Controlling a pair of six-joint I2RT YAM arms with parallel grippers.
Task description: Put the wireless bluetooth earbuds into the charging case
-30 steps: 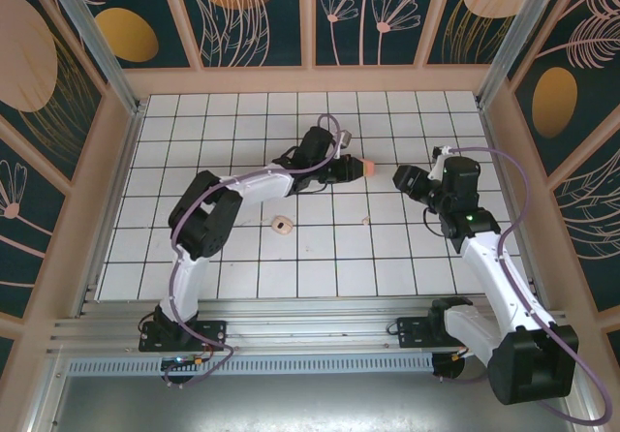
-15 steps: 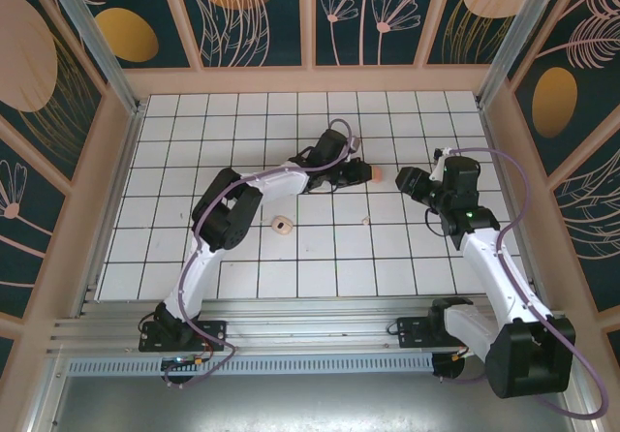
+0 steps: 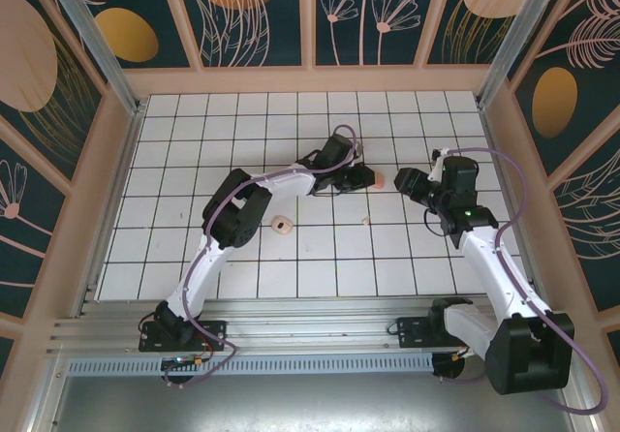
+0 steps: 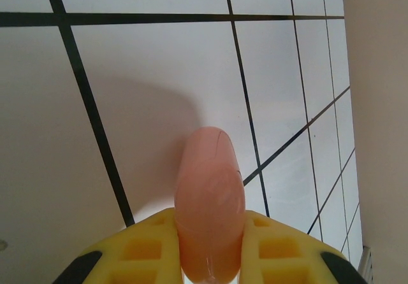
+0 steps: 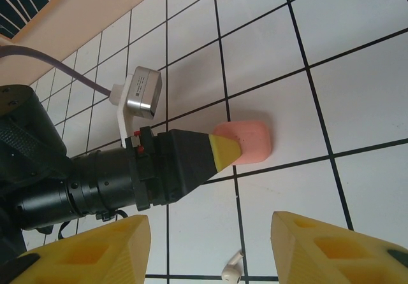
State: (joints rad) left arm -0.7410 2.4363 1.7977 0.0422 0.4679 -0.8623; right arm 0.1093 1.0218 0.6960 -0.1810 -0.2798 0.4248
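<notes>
Tiled table (image 3: 184,151), 2 arms: left arm (image 3: 276,182) stretched across to centre, right arm (image 3: 489,262) bent in from the right. 2 grippers, tips facing each other w/ a small gap. The left gripper (image 4: 210,227) is clamped on the pink case (image 4: 210,195), yellow fingers (image 4: 146,246) squeezing both sides. The right gripper (image 5: 209,227) is spread wide, nothing betw. its fingers. 2 cases: the pink one, low over or on the tiles (can't tell which), & 1 beige case (image 3: 282,225) lying alone on the floor, nearer the arm bases & well left of the grippers. 1 earbud (image 5: 233,269) seen: pale, on the tiles just near-side of the pink case, touching nothing, approx below the gap betw. the grippers. Pink case long axis runs in line w/ the left fingers, free rounded end pointing at the right gripper. Earbud: in the right wrist view its stem slants up-right from the bud; too small in the top view to tell. Vs 1 s ago: left arm reached further right & a bit nearer, elbow swung in toward centre, so pink case now closer to right gripper; right arm approx same; beige case & earbud unmoved.
</notes>
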